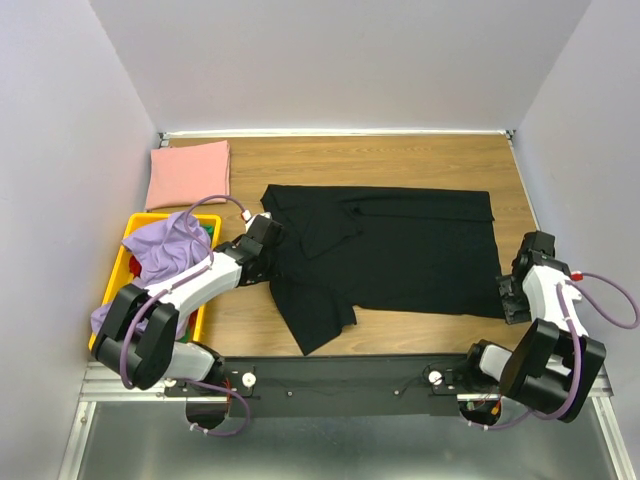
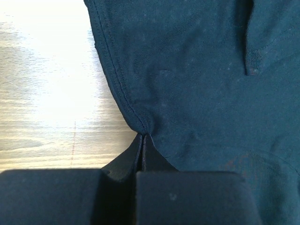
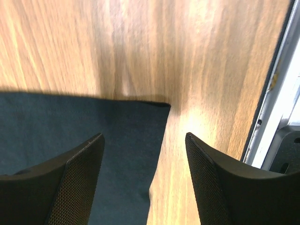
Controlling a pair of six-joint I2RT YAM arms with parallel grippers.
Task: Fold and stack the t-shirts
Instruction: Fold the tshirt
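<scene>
A black t-shirt (image 1: 410,250) lies spread across the middle of the wooden table, one sleeve folded in on its left part. My left gripper (image 1: 268,238) is shut on this shirt's left hem; the left wrist view shows the closed fingertips (image 2: 142,137) pinching the stitched edge of the black cloth (image 2: 197,84). At the shirt's near right corner my right gripper (image 1: 507,290) stands open. Its two fingers straddle the cloth's side edge (image 3: 144,137), with black fabric (image 3: 70,131) under the left finger (image 3: 89,159). A folded pink t-shirt (image 1: 190,172) lies at the back left. A lavender t-shirt (image 1: 165,245) is heaped in the crate.
A yellow crate (image 1: 130,250) stands at the left edge beside my left arm, with something green inside. White walls close in the table on three sides. A metal rail (image 3: 276,93) runs along the table's right edge, close to my right gripper.
</scene>
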